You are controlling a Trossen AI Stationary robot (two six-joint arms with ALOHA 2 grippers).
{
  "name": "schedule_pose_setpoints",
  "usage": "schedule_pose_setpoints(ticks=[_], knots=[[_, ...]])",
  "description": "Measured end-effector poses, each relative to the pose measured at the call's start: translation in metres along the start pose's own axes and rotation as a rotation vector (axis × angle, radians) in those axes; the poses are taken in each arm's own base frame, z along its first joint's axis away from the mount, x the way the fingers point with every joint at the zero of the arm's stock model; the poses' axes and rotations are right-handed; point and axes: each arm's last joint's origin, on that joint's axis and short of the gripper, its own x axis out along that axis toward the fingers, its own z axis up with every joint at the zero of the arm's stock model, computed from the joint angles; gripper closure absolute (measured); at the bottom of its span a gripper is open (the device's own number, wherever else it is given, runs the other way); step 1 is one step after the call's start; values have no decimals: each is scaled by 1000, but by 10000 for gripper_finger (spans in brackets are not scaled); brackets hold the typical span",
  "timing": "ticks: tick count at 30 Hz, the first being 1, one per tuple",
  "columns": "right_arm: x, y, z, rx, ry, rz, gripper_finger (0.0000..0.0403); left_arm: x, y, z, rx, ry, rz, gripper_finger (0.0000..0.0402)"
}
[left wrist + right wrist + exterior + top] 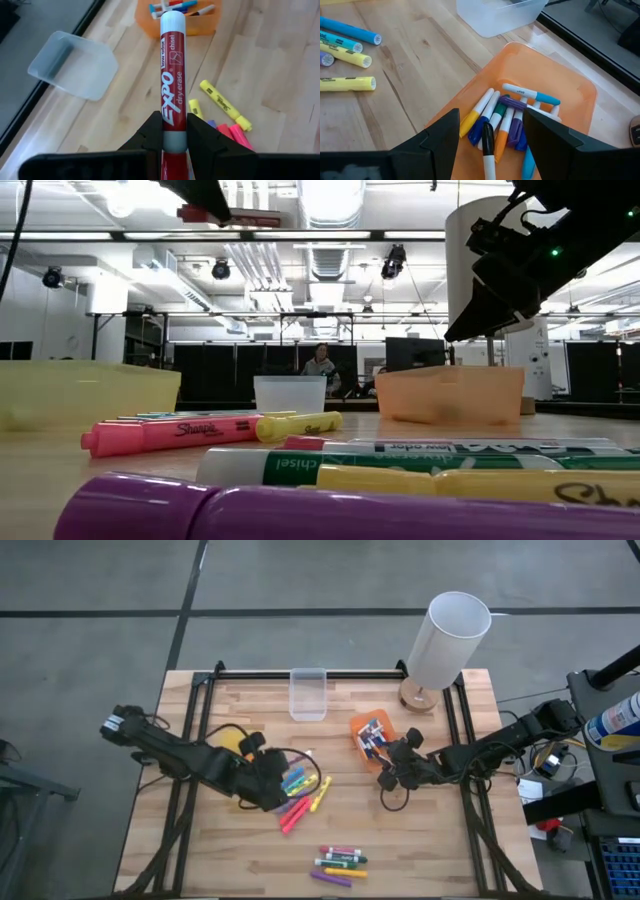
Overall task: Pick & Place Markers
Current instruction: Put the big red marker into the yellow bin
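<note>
Our left tool (174, 134) pinches the Expo marker (173, 75) low; we carry it level to the orange bin (176, 22) ahead; right tool (492, 131) gapes empty.

High view: overhead, facing straight down on the whole table (400, 840). Low view: at tabletop level, facing across into the room, markers close to the lens. Left wrist view: close, faces the orange bin (200, 22) and clear bin (75, 65). Right wrist view: close above the same bins.
</note>
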Motion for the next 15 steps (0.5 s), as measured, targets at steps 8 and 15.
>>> schedule_pose_setpoints(ticks=[8, 15], knots=[[0, 0, 0, -1, 0, 0, 193, -10, 15, -7, -18, 39, 59, 342], [0, 0, 0, -1, 0, 0, 193, -9, 30, -27, -83, 153, 241, 342]])
